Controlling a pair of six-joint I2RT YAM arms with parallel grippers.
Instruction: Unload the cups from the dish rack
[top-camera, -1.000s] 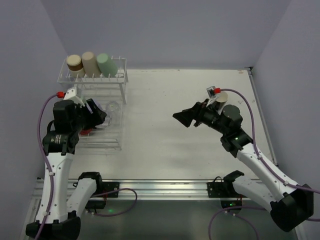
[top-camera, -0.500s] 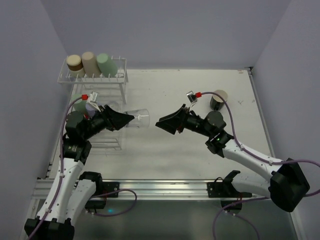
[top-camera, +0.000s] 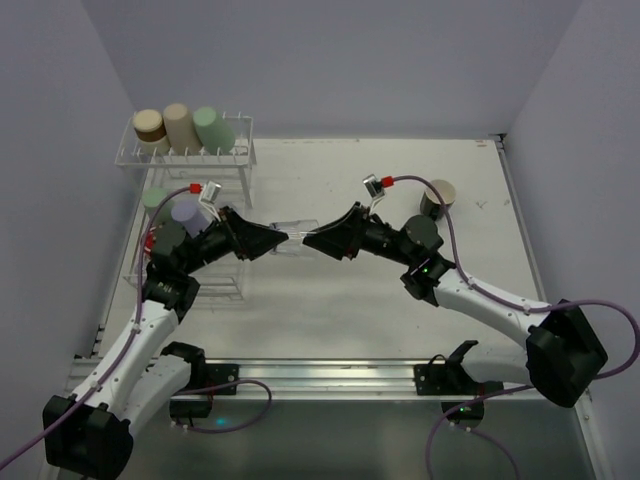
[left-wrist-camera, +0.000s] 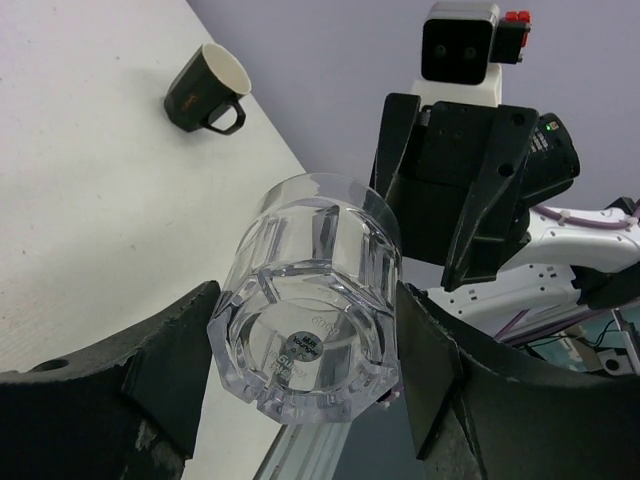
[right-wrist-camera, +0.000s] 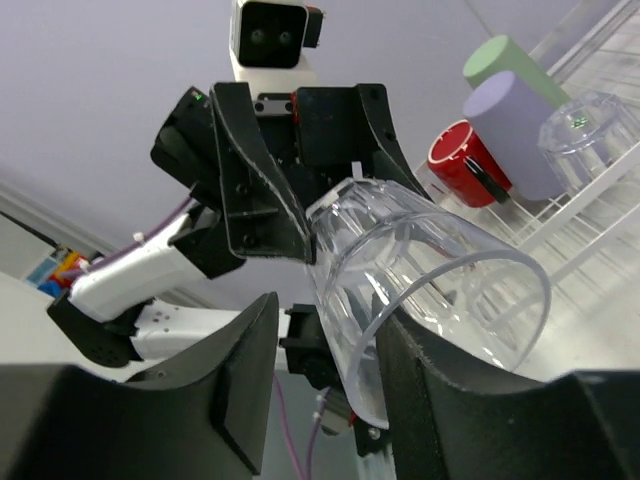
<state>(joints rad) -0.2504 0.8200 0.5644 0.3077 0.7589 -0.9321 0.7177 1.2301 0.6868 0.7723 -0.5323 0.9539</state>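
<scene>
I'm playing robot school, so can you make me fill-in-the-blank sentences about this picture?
The clear glass tumbler is ___ the left gripper and the right gripper. The white wire dish rack's raised shelf holds ___ cups. The handled mug sitting on the white table is ___ outside.
Missing words: between, three, black.

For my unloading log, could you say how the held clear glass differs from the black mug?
The clear glass is see-through and handleless; the black mug is opaque with a handle. The clear glass lies sideways in mid-air, clamped by the left gripper; the black mug stands upright on the table. Both are outside the dish rack.
</scene>
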